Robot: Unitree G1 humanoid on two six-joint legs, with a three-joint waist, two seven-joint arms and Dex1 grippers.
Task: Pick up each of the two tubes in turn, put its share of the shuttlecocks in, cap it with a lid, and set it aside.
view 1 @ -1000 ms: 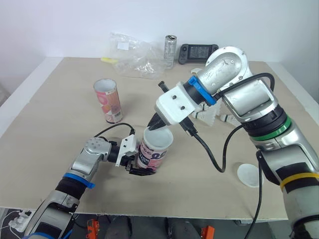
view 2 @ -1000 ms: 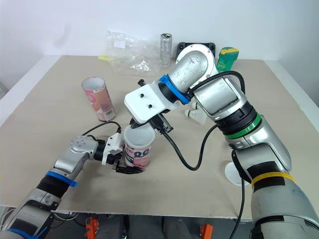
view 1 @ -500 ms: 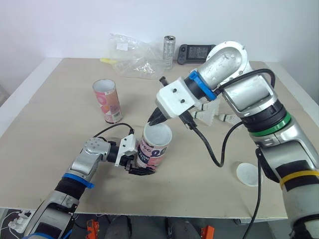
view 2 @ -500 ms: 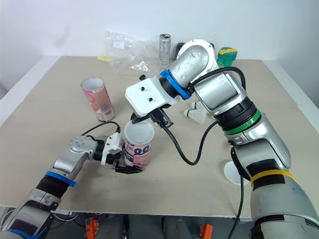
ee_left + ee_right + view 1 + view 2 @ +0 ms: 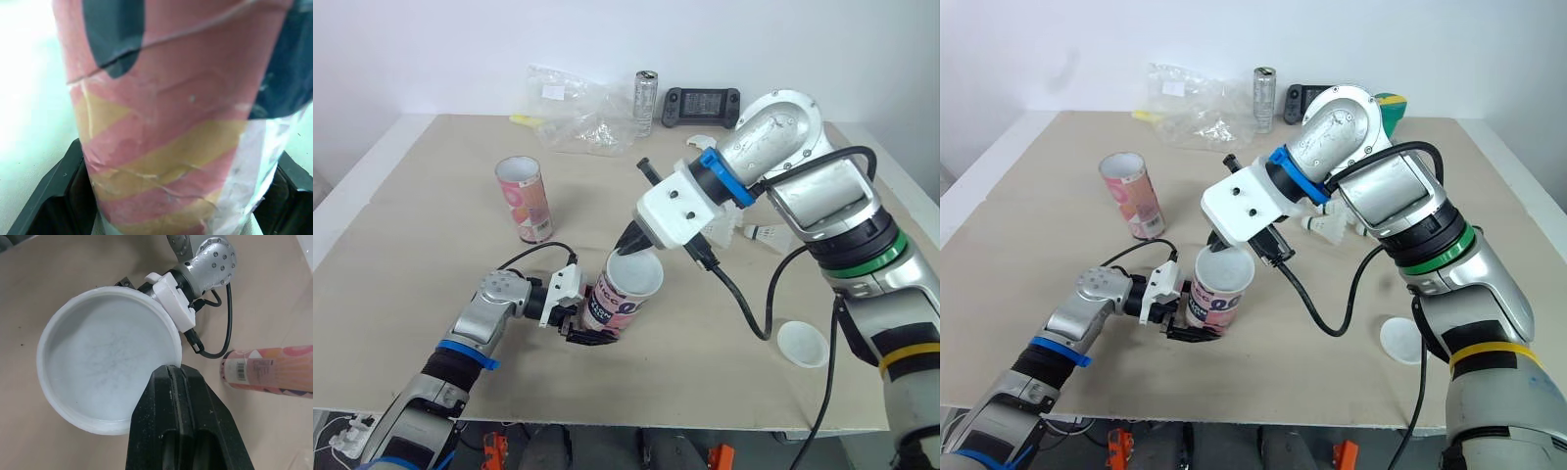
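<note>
Tube (image 5: 610, 305) now tilts, lid (image 5: 108, 358) seemingly overhanging its rim.

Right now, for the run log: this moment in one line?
step: capping | left fingers: shut on tube, tilted | right fingers: pinch lid at tube mouth | other tube: upright | spare lid: on table

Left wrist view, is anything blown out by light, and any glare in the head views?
Left wrist view: the table beside the held tube is washed out near white. Left eye view: soft, even light, a sheen on the clear plastic bag, only a faint shadow by the standing tube.
</note>
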